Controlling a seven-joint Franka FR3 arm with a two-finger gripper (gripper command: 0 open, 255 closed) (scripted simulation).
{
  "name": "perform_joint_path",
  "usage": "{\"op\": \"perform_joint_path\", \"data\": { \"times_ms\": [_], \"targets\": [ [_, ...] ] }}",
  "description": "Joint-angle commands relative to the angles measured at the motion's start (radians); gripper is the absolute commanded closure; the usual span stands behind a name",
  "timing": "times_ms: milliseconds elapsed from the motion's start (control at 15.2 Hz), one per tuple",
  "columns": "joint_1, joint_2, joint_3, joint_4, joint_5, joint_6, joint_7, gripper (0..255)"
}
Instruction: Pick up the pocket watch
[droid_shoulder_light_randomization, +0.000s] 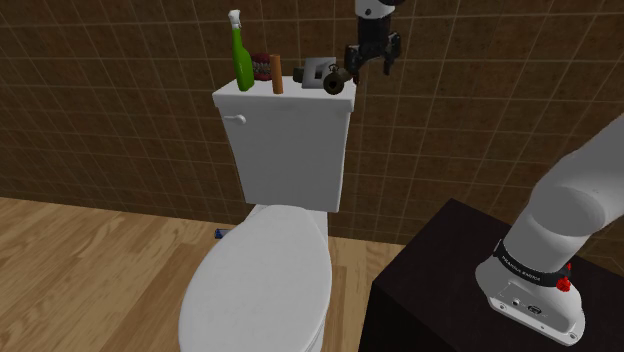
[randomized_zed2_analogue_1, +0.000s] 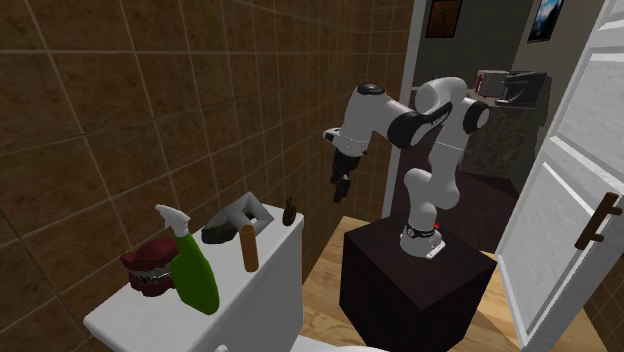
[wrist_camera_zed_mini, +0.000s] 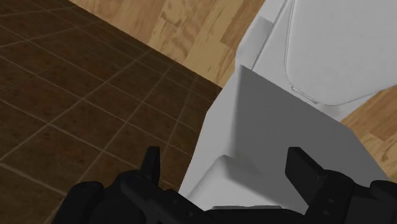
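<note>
The pocket watch (droid_shoulder_light_randomization: 333, 79) is a small dark round piece standing at the end of the white toilet tank lid (droid_shoulder_light_randomization: 300, 100) nearest the arm. From the second exterior view the pocket watch (randomized_zed2_analogue_1: 290, 211) shows as a thin dark shape on the lid's (randomized_zed2_analogue_1: 215, 290) far end. My black gripper (droid_shoulder_light_randomization: 370, 66) hangs open just beyond that end of the tank, slightly above the watch and apart from it. The gripper (randomized_zed2_analogue_1: 342, 187) points downward in the air past the lid. In the wrist view the gripper (wrist_camera_zed_mini: 226, 167) is open with nothing held, above the tank's corner (wrist_camera_zed_mini: 254, 127).
Along the lid stand a green spray bottle (droid_shoulder_light_randomization: 241, 58), a red object (droid_shoulder_light_randomization: 261, 68), a brown cylinder (droid_shoulder_light_randomization: 277, 75) and a grey object (droid_shoulder_light_randomization: 311, 73). The toilet seat cover (droid_shoulder_light_randomization: 265, 275) lies below. A brown tiled wall (droid_shoulder_light_randomization: 120, 90) backs the tank. A white door (randomized_zed2_analogue_1: 575, 190) stands open.
</note>
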Motion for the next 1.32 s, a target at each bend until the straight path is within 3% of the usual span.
{"op": "perform_joint_path", "data": {
  "times_ms": [0, 330, 726, 1254],
  "targets": [
    [-0.010, 0.067, 0.021, 0.072, -0.033, 0.008, 0.068, 0],
    [-0.020, 0.243, 0.057, 0.286, -0.137, -0.006, 0.217, 0],
    [0.013, 0.475, 0.066, 0.615, -0.279, -0.085, 0.361, 0],
    [0.002, 0.447, 0.060, 0.477, -0.276, 0.019, 0.398, 0]
  ]
}}
